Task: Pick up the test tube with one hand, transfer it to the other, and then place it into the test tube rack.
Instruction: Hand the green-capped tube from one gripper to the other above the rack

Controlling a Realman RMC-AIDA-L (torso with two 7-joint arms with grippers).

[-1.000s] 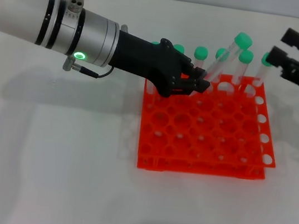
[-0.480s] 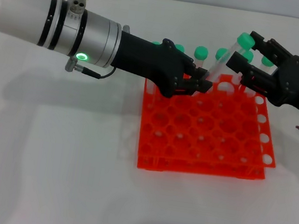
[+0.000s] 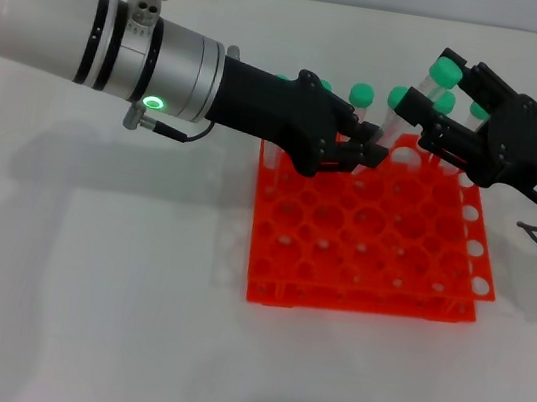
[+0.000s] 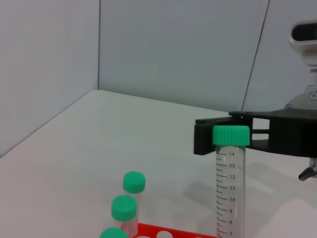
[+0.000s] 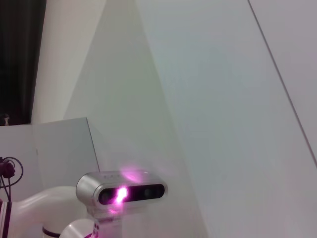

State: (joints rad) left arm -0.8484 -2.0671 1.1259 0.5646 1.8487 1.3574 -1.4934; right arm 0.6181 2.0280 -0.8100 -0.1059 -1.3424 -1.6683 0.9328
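A smooth, matte white tabletop (image 3: 80, 314) lies before me, with pale grey wall panels meeting in a corner behind it. On it sits the rack (image 3: 370, 231), a bright orange-red square of glossy plastic in two tiers, pierced by a grid of round holes. Several slim clear tubes with green screw caps stand along its far rows; one of these spare tubes (image 3: 361, 102) rises just behind my left fingers.

My left tool (image 3: 366, 145), black and two-fingered on a thick white and silver arm with black bands and a glowing green ring, reaches in from the left over the far-left part of the rack. Its fingers are pressed together on the lower part of the test tube (image 3: 411, 106), which is held above the rack's far rows, tilted so its green cap leans toward my right side. In the left wrist view that tube (image 4: 230, 186) shows clear walls printed with black graduation marks and a ribbed green cap.

My right tool (image 3: 436, 95), black with a small white printed label on its body, comes in from the right at the tube's upper end. Its fingers stand apart, one on each side of the cap; whether they touch it I cannot tell. The left wrist view shows its black fingers (image 4: 210, 138) right behind the cap.
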